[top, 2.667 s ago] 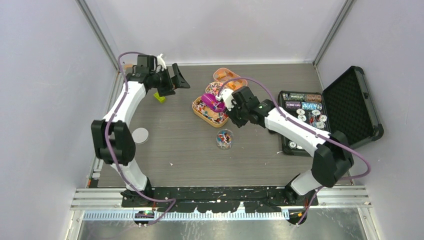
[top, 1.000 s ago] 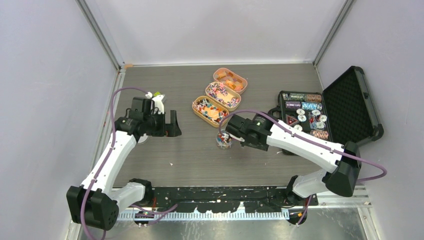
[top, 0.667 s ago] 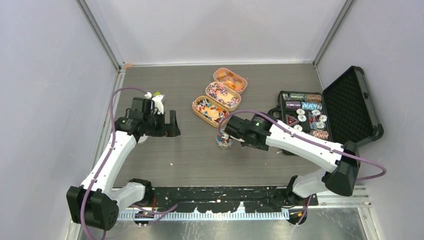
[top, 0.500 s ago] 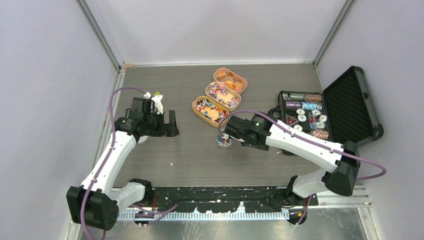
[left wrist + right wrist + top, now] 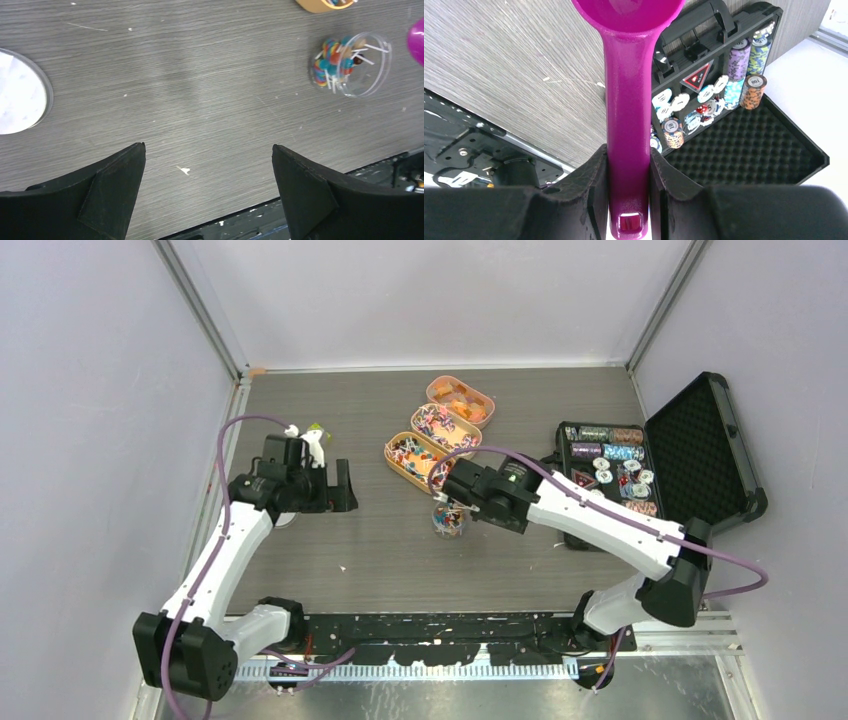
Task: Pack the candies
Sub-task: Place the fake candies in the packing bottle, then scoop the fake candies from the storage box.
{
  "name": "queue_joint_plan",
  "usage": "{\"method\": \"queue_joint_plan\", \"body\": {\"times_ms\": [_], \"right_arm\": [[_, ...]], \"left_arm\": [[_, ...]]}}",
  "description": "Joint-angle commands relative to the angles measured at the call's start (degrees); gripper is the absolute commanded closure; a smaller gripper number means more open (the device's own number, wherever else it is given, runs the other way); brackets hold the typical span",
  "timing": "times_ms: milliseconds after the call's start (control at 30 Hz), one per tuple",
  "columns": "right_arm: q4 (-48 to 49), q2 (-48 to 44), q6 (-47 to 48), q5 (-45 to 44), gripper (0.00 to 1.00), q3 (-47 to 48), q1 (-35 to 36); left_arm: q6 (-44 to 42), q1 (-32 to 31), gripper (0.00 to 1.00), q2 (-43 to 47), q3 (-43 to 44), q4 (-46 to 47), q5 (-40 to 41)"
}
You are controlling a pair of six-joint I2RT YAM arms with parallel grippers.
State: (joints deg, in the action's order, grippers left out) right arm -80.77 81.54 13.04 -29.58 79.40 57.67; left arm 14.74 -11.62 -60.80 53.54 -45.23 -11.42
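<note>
- Right gripper [image 5: 628, 167]?
- Clamped on scoop [image 5: 626, 95] handle, just beside jar [image 5: 449, 520] mid-table.
- Left gripper [image 5: 207, 165]?
- Jaws wide apart, holding nothing, near left edge.
- Candies [image 5: 444, 428]?
- In trays [image 5: 389, 453] toward far edge, some in jar.

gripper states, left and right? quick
Left gripper: open, holding nothing.
Right gripper: closed on the handle of the magenta scoop.
</note>
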Motion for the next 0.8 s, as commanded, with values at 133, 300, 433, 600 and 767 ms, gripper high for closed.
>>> {"method": "queue_joint_plan", "body": {"times_ms": [133,300,433,600,767], "right_arm": [[1.5,8.9,-1.7,3.1,1.0,11.1,-4.6],[1.2,17.3,-0.2,4.8,1.0,20.0,-7.1],[-1.0,23.9,1.1,5.6,1.0,27.6,-8.1],[-1.6,30.3,2.6,7.4,1.0,34.8,-9.4],[-5.0,38.0,2.9,8.6,0.99,43.2,-10.2]], "left_arm": [[6.3,0.5,0.1,-7.7,3.8,6.3,-7.8],[13.8,0.9,0.21,-16.1,8.6,16.2,-6.2],[16.1,1.8,0.34,-27.9,16.6,18.8,-6.6],[16.5,3.5,0.63,-41.9,27.4,18.8,-12.6],[15.9,3.6,0.83,-49.4,34.2,18.3,-10.6]]}}
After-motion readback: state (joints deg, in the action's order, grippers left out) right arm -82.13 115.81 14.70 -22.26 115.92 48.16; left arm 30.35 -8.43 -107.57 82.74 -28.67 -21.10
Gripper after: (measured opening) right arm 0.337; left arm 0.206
